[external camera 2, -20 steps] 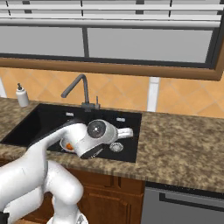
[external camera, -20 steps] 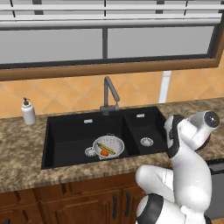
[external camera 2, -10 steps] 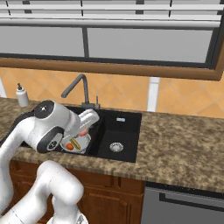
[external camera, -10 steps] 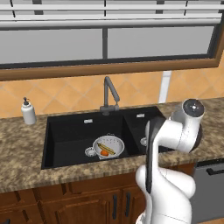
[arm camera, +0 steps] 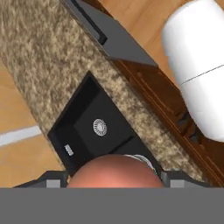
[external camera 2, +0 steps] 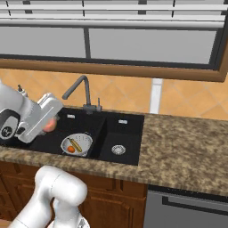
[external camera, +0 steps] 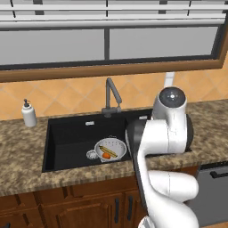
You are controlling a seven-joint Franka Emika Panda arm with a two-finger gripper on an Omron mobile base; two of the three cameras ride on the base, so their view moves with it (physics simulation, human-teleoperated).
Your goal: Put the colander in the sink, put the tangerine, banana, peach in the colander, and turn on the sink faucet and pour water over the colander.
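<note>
Peach [arm camera: 114,171] sits gripped in my claw [arm camera: 114,177], fingers [arm camera: 51,179] spread wide on both sides, held up over sink [external camera 2: 53,140] left basin. Colander [external camera: 111,148] is in that basin w/ banana [external camera: 108,151] and tangerine [external camera: 106,156] inside. Faucet [external camera: 111,95] stands behind, by the window.

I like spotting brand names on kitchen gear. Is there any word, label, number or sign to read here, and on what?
None can be read.
White soap dispenser bottle: plain, no label.
Tall dark grey metal faucet: no marking.
Black rectangular double-basin sink: small pale plates on its back wall, too small to read.
Grey dishwasher front: no lettering.
</note>
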